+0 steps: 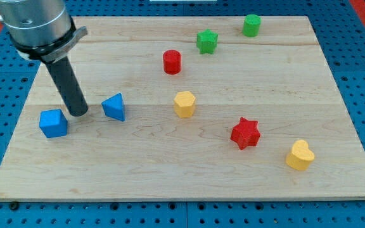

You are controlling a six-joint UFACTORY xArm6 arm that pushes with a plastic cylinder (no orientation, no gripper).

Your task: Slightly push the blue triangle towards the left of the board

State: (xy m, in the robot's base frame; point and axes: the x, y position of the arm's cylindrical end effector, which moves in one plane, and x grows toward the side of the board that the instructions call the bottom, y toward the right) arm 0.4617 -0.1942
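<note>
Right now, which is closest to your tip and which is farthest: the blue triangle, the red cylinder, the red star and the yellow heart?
From my tip, in the camera view:
1. Blue triangle, just to its right.
2. Red cylinder, further right and toward the top.
3. Red star, well to the right, toward the bottom.
4. Yellow heart, farthest, near the bottom right.

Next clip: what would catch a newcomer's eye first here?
The thick dark rod at the view's left, my tip resting between the blue cube-like block and the blue triangle block. Then the bright red star block toward the view's lower right of the pale wooden board.
</note>
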